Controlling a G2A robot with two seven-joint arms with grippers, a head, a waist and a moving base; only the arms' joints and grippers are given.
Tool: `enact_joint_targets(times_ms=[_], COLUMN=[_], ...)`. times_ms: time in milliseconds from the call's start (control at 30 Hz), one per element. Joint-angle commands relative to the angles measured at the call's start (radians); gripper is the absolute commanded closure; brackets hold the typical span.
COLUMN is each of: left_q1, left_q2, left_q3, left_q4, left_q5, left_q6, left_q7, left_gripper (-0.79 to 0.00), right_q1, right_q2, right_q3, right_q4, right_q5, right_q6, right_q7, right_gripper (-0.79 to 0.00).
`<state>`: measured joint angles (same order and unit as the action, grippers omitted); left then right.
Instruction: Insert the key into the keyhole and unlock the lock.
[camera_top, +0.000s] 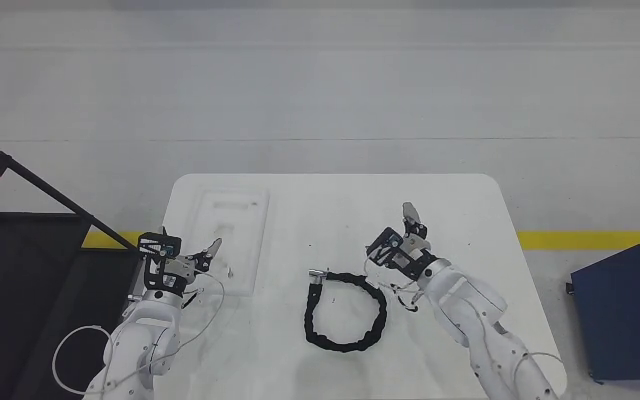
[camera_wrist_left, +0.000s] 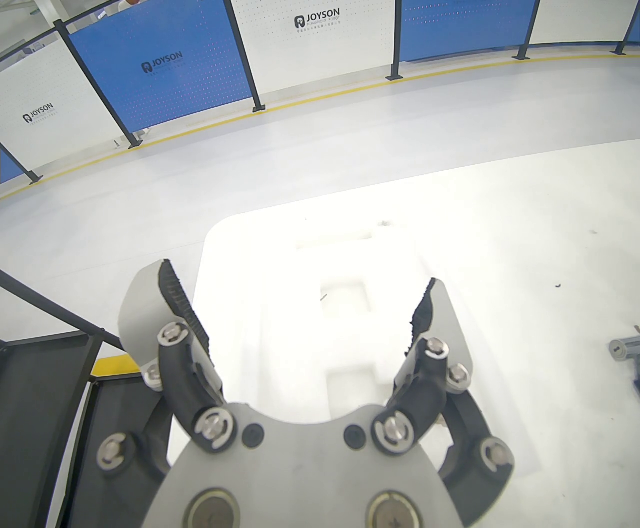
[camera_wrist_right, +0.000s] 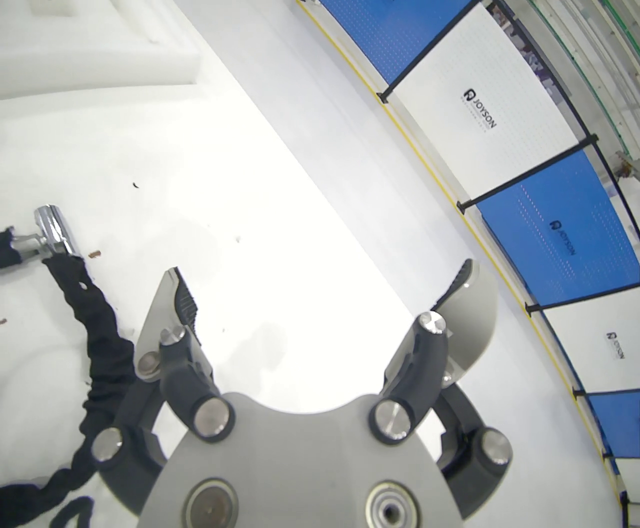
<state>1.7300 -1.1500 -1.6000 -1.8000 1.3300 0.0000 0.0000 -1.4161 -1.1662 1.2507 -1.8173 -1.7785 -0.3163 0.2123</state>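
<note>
At the lower left of the top view, the left gripper (camera_top: 210, 252) (camera_wrist_left: 299, 274) hung over the near edge of the white foam tray (camera_top: 250, 250) (camera_wrist_left: 300, 350), its fingers spread wide and holding nothing. At the lower right, the right gripper (camera_top: 395, 228) (camera_wrist_right: 320, 267) was likewise splayed and empty over the bare table (camera_top: 450, 200). Between them, at lower centre, lay the black chain lock (camera_top: 378, 305) (camera_wrist_right: 102, 345), coiled in a loop. Its silver lock cylinder (camera_top: 318, 272) (camera_wrist_left: 625, 346) (camera_wrist_right: 54, 231) rested on the loop's upper-left side, apart from both grippers. Farther off, one tray recess held a thin dark sliver (camera_wrist_left: 324, 296) (too small to name).
</note>
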Motion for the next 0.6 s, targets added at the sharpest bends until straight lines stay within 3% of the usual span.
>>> enact_joint_targets(times_ms=[0,200,433,567], left_q1=[0.000,0.000,0.000,0.008], left_q2=[0.000,0.000,0.000,0.006], left_q3=[0.000,0.000,0.000,0.015], left_q4=[0.000,0.000,0.000,-0.047], left_q5=[0.000,0.000,0.000,0.102], left_q6=[0.000,0.000,0.000,-0.062], left_q7=[0.000,0.000,0.000,-0.022], left_gripper=[-0.785,-0.785,-0.785,-0.785], right_q1=[-0.061,-0.206,-0.206,-0.206], right_q2=[0.008,0.027,0.027,0.027], right_q3=[0.073,0.244,0.244,0.244], right_q4=[-0.019,-0.054,-0.054,-0.054], right_q5=[0.038,0.200,0.200,0.200], right_q6=[0.002,-0.063,-0.063,-0.063], right_q7=[-0.027,-0.149,-0.149,-0.149], right_gripper=[-0.785,-0.785,-0.785,-0.785])
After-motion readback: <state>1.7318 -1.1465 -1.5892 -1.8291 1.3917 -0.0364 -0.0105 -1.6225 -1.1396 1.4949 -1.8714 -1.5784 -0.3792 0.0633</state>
